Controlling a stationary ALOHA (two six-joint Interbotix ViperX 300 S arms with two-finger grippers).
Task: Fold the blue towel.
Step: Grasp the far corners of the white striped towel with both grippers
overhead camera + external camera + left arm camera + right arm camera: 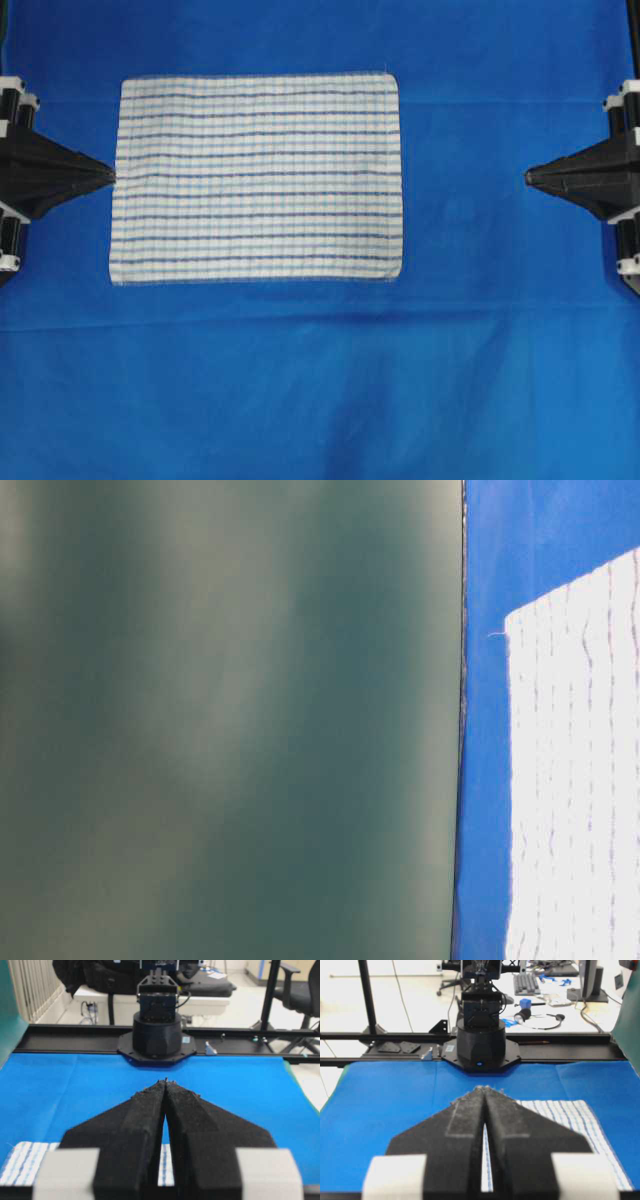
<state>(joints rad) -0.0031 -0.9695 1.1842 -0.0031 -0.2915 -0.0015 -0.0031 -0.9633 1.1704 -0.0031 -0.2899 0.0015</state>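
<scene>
The blue towel (pixel 258 178) lies flat and unfolded on the blue-covered counter (pixel 320 380), ready for folding. The left gripper (pixel 108 175) and right gripper (pixel 532 176) wait clenched, empty, at opposite sides.

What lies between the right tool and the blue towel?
Only bare blue sheet separates the right tool from the blue towel, seen in the overhead view.
</scene>
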